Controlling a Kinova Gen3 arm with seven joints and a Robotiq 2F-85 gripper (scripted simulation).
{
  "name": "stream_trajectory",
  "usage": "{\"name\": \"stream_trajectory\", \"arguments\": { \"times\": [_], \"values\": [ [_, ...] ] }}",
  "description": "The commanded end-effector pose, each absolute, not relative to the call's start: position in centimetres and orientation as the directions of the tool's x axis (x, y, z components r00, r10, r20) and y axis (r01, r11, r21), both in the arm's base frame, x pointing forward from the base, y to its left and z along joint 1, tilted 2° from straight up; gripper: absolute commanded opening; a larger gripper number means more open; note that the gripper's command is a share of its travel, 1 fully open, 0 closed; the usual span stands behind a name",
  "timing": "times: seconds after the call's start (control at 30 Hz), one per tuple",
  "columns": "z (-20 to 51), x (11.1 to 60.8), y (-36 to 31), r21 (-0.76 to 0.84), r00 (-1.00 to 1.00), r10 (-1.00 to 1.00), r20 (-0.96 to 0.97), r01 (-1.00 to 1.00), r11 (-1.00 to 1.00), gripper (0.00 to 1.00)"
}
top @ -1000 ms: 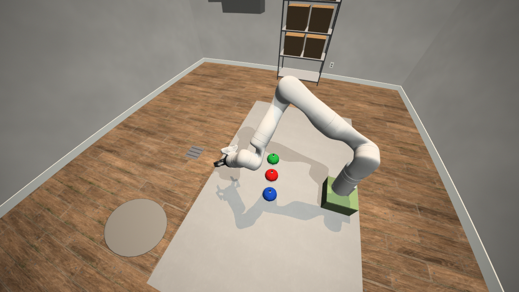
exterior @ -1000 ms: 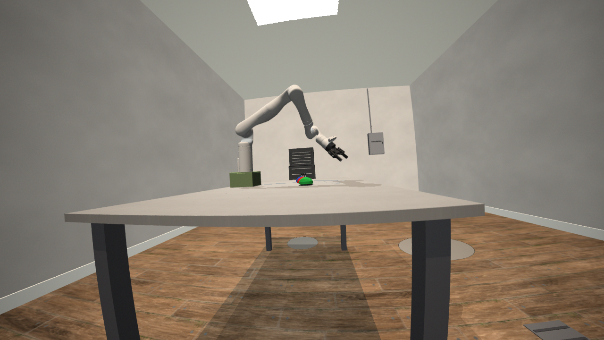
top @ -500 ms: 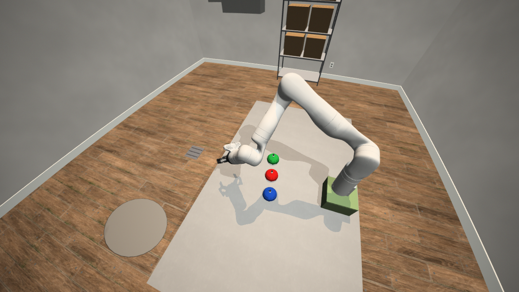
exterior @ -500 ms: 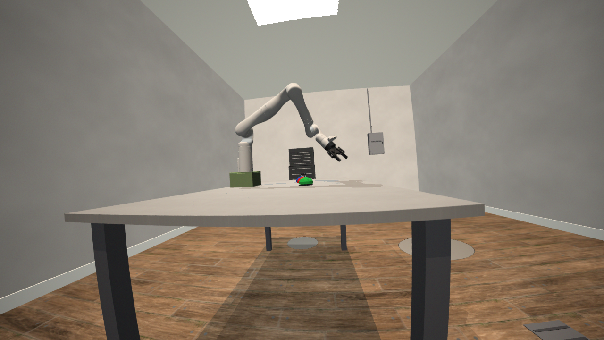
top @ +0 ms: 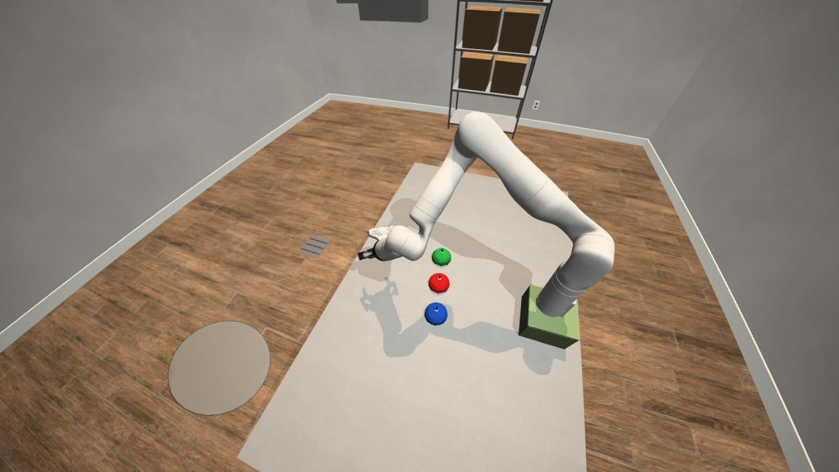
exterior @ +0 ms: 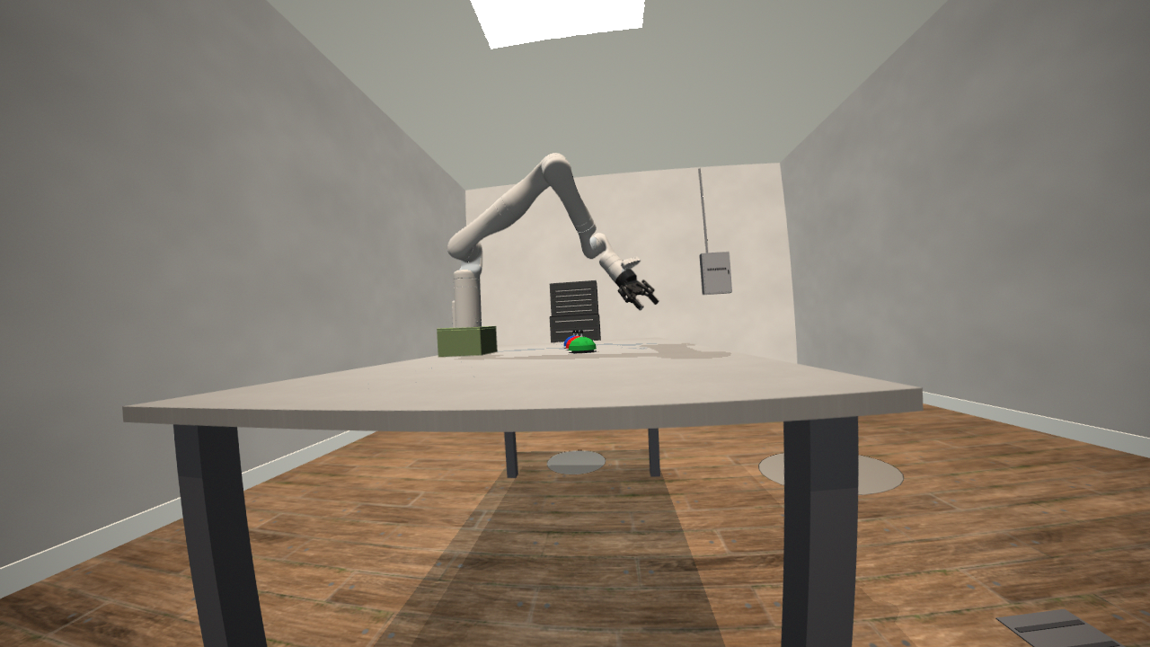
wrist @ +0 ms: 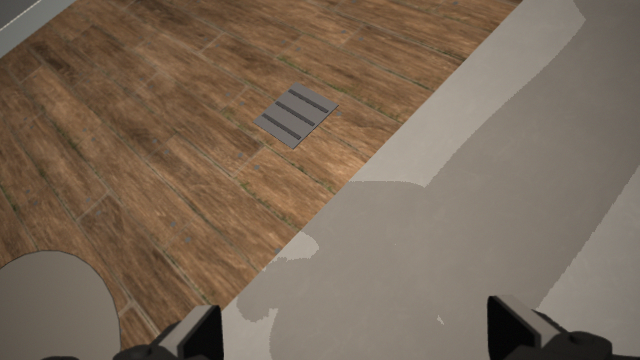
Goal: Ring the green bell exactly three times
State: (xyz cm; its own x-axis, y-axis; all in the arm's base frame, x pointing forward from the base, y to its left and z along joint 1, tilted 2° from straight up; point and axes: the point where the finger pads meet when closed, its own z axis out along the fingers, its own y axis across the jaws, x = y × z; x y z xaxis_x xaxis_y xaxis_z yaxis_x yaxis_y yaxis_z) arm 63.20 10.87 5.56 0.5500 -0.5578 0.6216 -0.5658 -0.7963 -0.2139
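The green bell (top: 441, 256) sits on the table at the far end of a row with a red bell (top: 438, 282) and a blue bell (top: 436, 313). In the exterior view the green bell (exterior: 582, 344) hides most of the other two. My gripper (top: 364, 254) is open and empty. It hangs well above the table, off to the side of the green bell, near the table's edge. It also shows in the exterior view (exterior: 643, 296), tilted downward. In the wrist view my two fingertips frame bare table top; no bell is in that view.
The arm's green base block (top: 549, 318) stands on the table beside the bell row. The table edge runs diagonally through the wrist view, with a floor vent (wrist: 295, 114) below it. A shelf with boxes (top: 498, 52) stands at the back wall.
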Motion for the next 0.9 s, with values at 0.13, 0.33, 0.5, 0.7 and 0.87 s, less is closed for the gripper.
{"name": "stream_trajectory", "arguments": {
  "times": [0.13, 0.33, 0.5, 0.7, 0.87],
  "values": [
    [5.5, 62.6, 9.1, -0.212, 0.544, -0.592, 0.595, -0.603, -0.769, 1.0],
    [5.5, 62.6, 9.1, -0.212, 0.544, -0.592, 0.595, -0.603, -0.769, 1.0],
    [5.3, 61.7, 7.8, -0.207, 0.542, -0.621, 0.566, -0.636, -0.744, 1.0],
    [5.3, 61.7, 7.8, -0.207, 0.542, -0.621, 0.566, -0.636, -0.744, 1.0],
    [5.0, 60.8, 6.6, -0.2, 0.539, -0.649, 0.537, -0.666, -0.718, 1.0]
  ]
}}
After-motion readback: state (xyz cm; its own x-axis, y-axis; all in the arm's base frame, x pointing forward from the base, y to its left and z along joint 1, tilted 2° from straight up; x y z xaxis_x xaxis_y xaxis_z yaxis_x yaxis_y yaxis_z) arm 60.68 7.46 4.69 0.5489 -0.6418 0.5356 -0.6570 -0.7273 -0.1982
